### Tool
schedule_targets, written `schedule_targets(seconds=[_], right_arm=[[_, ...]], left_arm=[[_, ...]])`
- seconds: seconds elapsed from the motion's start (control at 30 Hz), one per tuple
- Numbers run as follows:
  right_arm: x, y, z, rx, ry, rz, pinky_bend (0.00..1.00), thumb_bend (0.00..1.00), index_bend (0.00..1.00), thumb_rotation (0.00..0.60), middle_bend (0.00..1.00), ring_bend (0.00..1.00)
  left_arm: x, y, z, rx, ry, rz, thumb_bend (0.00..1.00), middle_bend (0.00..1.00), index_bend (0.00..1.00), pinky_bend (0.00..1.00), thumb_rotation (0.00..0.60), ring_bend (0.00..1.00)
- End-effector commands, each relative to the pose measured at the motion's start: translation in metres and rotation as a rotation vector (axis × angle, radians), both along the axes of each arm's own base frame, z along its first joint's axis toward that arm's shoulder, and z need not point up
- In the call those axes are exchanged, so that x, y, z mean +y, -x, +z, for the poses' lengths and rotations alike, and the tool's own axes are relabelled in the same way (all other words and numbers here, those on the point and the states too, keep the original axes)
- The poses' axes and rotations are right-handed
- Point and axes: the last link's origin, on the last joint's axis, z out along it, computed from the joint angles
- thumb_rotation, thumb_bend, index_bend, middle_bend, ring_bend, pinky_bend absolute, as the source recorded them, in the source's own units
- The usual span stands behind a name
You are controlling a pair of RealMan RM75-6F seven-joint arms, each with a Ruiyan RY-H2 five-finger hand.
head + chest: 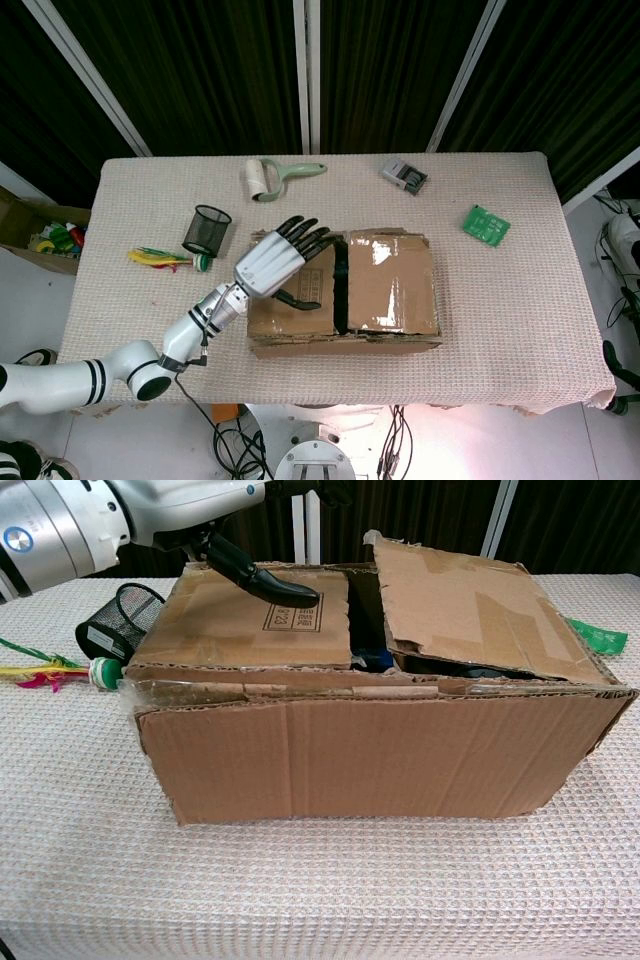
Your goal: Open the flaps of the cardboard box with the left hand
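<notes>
Cardboard box (pixel 345 292) lying mid-table, long axis running 9-to-3 | head view: left hand (pixel 277 262) hovering over left flap (pixel 296 318), fingers spread toward 2 o'clock, gripping nothing | chest view: thumb (pixel 262 580) above flap; right flap (pixel 470 605) tilting up.

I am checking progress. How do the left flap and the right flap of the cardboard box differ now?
The left flap lies flat, with the left hand above it; the right flap is tilted up, and no hand is over it. The left flap bears a printed mark; the right flap has glossy tape. Both are brown cardboard.
</notes>
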Motion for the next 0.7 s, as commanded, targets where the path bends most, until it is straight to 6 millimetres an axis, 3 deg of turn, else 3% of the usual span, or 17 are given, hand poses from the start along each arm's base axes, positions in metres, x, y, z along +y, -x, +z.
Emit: schedule_targets(seconds=[0.03, 0.47, 0.57, 0.7], right_arm=[[-0.001, 0.001, 0.0, 0.004, 0.003, -0.004, 0.0, 0.39, 0.0, 0.6, 0.0, 0.0], [-0.004, -0.004, 0.008, -0.017, 0.018, 0.01, 0.0, 0.39, 0.0, 0.6, 0.0, 0.0], [-0.005, -0.008, 0.013, -0.014, 0.017, 0.019, 0.0, 0.39, 0.0, 0.6, 0.0, 0.0], [-0.006, -0.011, 0.016, -0.011, 0.017, 0.015, 0.0, 0.4, 0.0, 0.6, 0.0, 0.0]], left_arm=[[0.0, 0.0, 0.0, 0.0, 0.0, 0.001, 0.0, 0.13, 0.11, 0.17, 0.146, 0.09], [-0.004, -0.009, -0.017, 0.014, 0.007, -0.037, 0.0, 0.13, 0.11, 0.17, 0.15, 0.09], [-0.004, -0.016, -0.025, 0.015, -0.005, -0.073, 0.0, 0.13, 0.11, 0.17, 0.217, 0.09], [-0.005, -0.023, -0.034, 0.002, -0.011, -0.105, 0.0, 0.13, 0.1, 0.17, 0.407, 0.09]])
